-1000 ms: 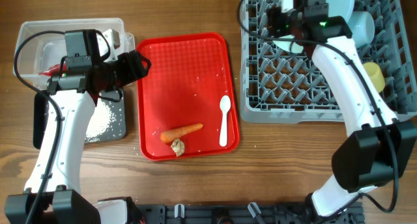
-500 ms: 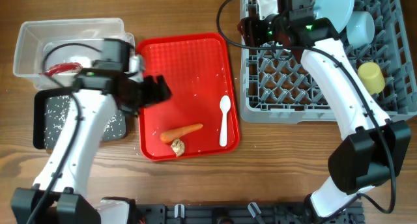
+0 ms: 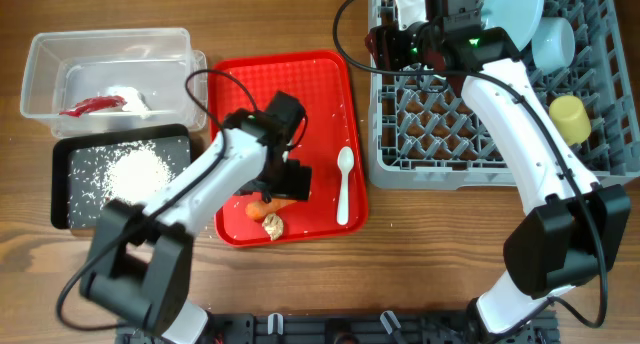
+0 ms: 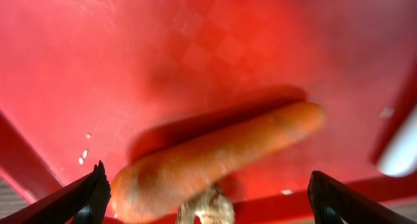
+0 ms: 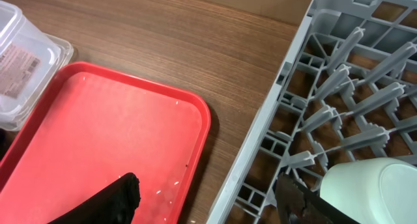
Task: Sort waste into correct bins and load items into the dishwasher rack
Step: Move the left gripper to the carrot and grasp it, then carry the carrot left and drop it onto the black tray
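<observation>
The orange carrot [image 3: 258, 210] lies at the front of the red serving tray [image 3: 300, 94], with the brown food lump [image 3: 272, 225] against it. My left gripper [image 3: 283, 182] is open and empty just above them. In the left wrist view the carrot [image 4: 221, 155] and lump [image 4: 208, 208] lie between its fingers [image 4: 210, 199]. The white spoon [image 3: 343, 184] lies to the right on the tray. My right gripper [image 3: 385, 44] is open and empty over the left edge of the dishwasher rack [image 3: 470, 144], shown in the right wrist view [image 5: 208, 204].
The clear tub [image 3: 60, 54] holds the red-and-white wrapper [image 3: 92, 105]. The black tray [image 3: 75, 199] holds rice [image 3: 135, 169]. In the rack stand a pale blue plate [image 3: 515, 4], light blue bowl [image 3: 552, 39], yellow cup [image 3: 570, 114] and a pale bowl [image 5: 371, 188].
My left arm has swung from the tub and black tray over to the red tray, down to the carrot. My right gripper moved to the rack's left edge, then stayed still.
</observation>
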